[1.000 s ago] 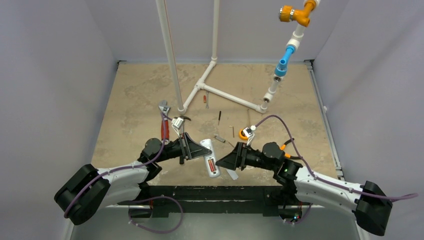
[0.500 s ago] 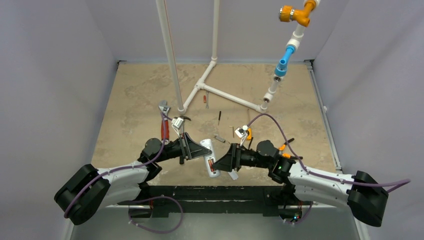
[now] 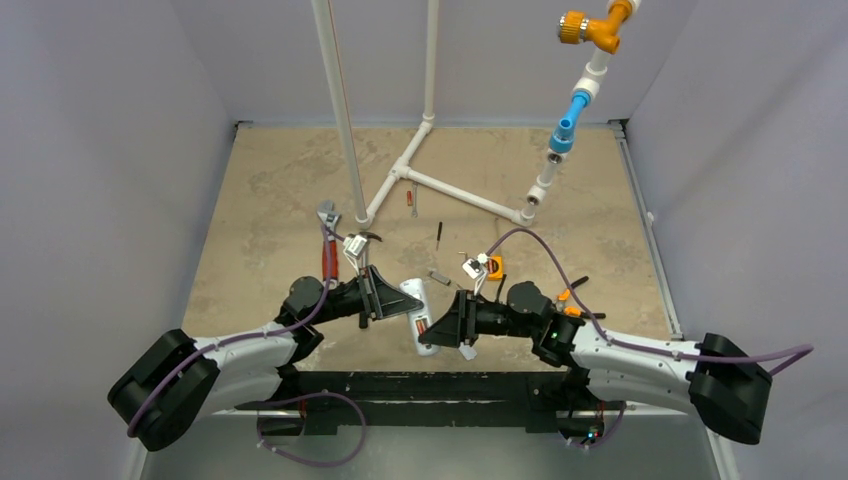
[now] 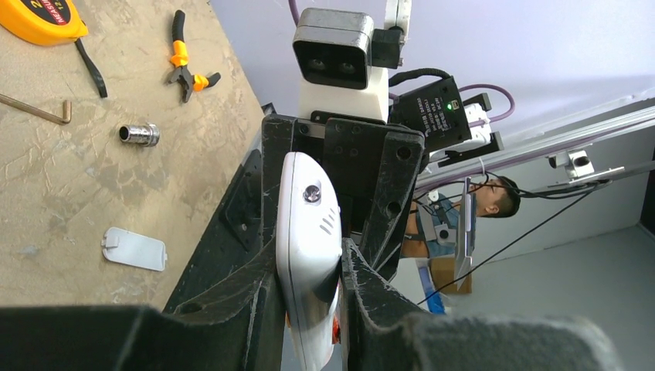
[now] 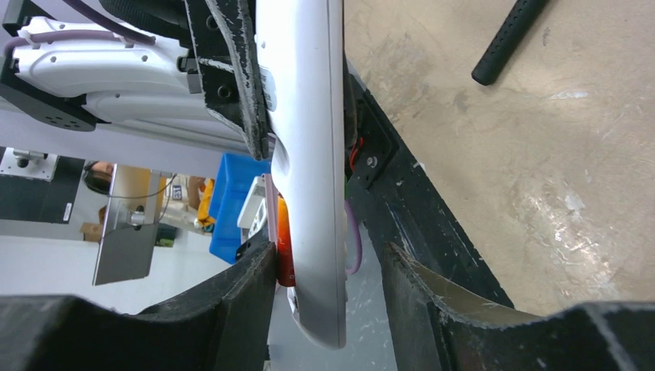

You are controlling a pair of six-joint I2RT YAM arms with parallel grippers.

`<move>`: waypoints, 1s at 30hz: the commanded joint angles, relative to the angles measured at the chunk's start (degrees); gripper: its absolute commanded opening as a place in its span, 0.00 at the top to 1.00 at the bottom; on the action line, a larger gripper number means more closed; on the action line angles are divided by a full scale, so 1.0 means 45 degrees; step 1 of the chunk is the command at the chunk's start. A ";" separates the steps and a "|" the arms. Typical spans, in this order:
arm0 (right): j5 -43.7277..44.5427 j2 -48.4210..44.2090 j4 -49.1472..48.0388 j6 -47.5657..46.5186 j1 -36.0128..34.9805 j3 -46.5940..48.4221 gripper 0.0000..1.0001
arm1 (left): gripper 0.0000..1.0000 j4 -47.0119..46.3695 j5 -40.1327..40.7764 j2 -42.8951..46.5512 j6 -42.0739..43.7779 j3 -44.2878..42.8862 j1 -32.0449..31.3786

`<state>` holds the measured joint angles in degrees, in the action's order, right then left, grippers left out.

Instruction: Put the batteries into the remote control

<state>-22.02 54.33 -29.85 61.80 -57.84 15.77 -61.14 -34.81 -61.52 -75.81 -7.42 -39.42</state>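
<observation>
The white remote control (image 3: pixel 412 298) hangs edge-on above the table's near edge, with my left gripper (image 3: pixel 385 301) shut on its upper half. In the left wrist view both fingers press the remote control (image 4: pixel 305 224) inside the left gripper (image 4: pixel 309 272). My right gripper (image 3: pixel 441 326) straddles the remote's lower end. In the right wrist view an orange-red battery (image 5: pixel 285 244) lies in the back of the remote control (image 5: pixel 305 116). One finger of the right gripper (image 5: pixel 328 264) touches that battery; the other finger stands clear of the remote's face.
A loose white battery cover (image 4: pixel 134 249) lies on the table below the remote. Further back are an orange tape measure (image 4: pixel 35 17), pliers (image 4: pixel 185 66), a socket (image 4: pixel 139 134), a hex key (image 4: pixel 35 110), a red-handled wrench (image 3: pixel 327 245) and a white pipe frame (image 3: pixel 450 190).
My right gripper has moved left onto the remote's lower end and its jaws have narrowed. The left gripper and the remote have stayed put.
</observation>
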 commanded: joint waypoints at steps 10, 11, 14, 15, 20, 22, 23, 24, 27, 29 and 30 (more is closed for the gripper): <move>0.0240 0.0784 -0.1330 -0.0392 -0.0507 0.0529 0.69 | 1.00 -0.0512 -0.0058 0.0503 0.0083 -0.0361 -0.0059; 0.0269 0.0824 -0.1336 -0.0406 -0.0537 0.0537 0.71 | 1.00 -0.0499 -0.0058 0.0523 0.0086 -0.0363 -0.0053; 0.0354 0.0929 -0.1343 -0.0486 -0.0653 0.0558 0.78 | 1.00 -0.0475 -0.0058 0.0552 0.0088 -0.0358 -0.0064; 0.0376 0.0952 -0.1345 -0.0505 -0.0692 0.0568 0.80 | 1.00 -0.0475 -0.0048 0.0563 0.0086 -0.0335 -0.0051; 0.0480 0.1090 -0.1346 -0.0568 -0.0812 0.0627 0.86 | 1.00 -0.0426 -0.0021 0.0632 0.0097 -0.0343 -0.0061; 0.0448 0.1128 -0.1377 -0.0625 -0.0825 0.0672 0.80 | 1.00 -0.0364 -0.0019 0.0650 0.0126 -0.0340 -0.0050; 0.0356 0.1145 -0.1461 -0.0721 -0.0850 0.0707 0.72 | 1.00 -0.0358 -0.0019 0.0666 0.0145 -0.0326 -0.0051; 0.0271 0.1150 -0.1472 -0.0798 -0.0856 0.0755 0.65 | 1.00 -0.0338 -0.0036 0.0663 0.0142 -0.0324 -0.0049; 0.0190 0.1056 -0.1074 -0.1221 -0.0838 0.1101 0.45 | 1.00 -0.0291 -0.0038 0.0661 0.0213 -0.0271 -0.0052; 0.0231 0.0890 -0.0777 -0.1541 -0.0851 0.1317 0.39 | 1.00 -0.0280 -0.0039 0.0662 0.0238 -0.0247 -0.0065; 0.0299 0.0791 -0.0617 -0.1687 -0.0856 0.1437 0.38 | 1.00 -0.0275 -0.0039 0.0658 0.0243 -0.0229 -0.0053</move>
<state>-21.54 59.20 -33.80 58.52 -61.45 18.31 -59.48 -35.33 -59.55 -75.37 -7.42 -39.46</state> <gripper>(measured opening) 0.593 0.246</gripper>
